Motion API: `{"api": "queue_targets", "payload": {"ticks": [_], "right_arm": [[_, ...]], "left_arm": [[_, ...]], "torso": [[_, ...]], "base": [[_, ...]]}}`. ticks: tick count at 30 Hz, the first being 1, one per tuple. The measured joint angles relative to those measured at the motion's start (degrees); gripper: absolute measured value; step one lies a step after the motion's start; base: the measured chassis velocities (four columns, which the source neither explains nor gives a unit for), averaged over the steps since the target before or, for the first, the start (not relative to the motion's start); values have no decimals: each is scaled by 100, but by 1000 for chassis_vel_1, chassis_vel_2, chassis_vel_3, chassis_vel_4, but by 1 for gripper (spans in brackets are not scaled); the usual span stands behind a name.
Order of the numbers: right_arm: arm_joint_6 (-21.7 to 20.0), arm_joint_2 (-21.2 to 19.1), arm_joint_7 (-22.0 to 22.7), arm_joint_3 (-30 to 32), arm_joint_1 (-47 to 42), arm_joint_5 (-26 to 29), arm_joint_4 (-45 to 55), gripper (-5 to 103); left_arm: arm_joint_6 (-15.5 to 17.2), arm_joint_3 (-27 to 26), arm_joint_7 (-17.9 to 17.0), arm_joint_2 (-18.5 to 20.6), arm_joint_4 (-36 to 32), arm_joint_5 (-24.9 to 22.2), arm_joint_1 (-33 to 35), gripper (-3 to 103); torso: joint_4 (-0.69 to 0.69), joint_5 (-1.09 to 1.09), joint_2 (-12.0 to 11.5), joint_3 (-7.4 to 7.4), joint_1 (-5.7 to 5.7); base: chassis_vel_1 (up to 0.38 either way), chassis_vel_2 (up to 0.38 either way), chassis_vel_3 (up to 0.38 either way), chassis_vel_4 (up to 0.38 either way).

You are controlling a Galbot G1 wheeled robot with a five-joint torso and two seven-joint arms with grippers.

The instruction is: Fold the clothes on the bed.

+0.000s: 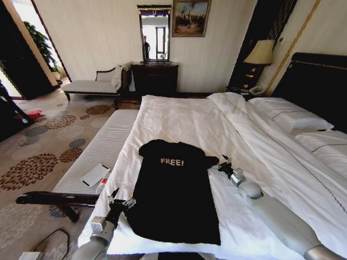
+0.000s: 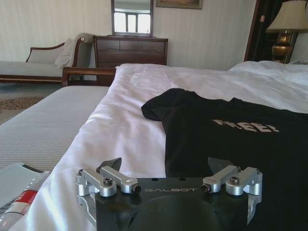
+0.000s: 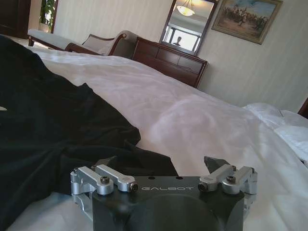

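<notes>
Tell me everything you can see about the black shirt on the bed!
The black T-shirt looks soft and has short sleeves and small white "FREE!" letters on the chest. It lies spread out flat, front side up, not folded yet, on the white duvet near the foot of the bed. Its neck end points toward the far side. The left tool sits open at its lower left edge, and the right tool sits open by its right sleeve.
</notes>
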Motion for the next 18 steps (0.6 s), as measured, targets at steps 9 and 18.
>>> {"api": "queue_targets", "payload": {"ticks": [9,18], "right_arm": [[-13,-103,19,-290,293,46,-281,68],[-23,-167,-30,-429,305,65,-297,35]], "left_arm": [[-10,10,10,-28,7,-8,20,100],[-51,-17,41,-58,40,9,55,100]], "torso": [[0,0,0,0,0],[-1,0,0,0,0]], "base": [[0,0,0,0],[0,0,0,0]]}}
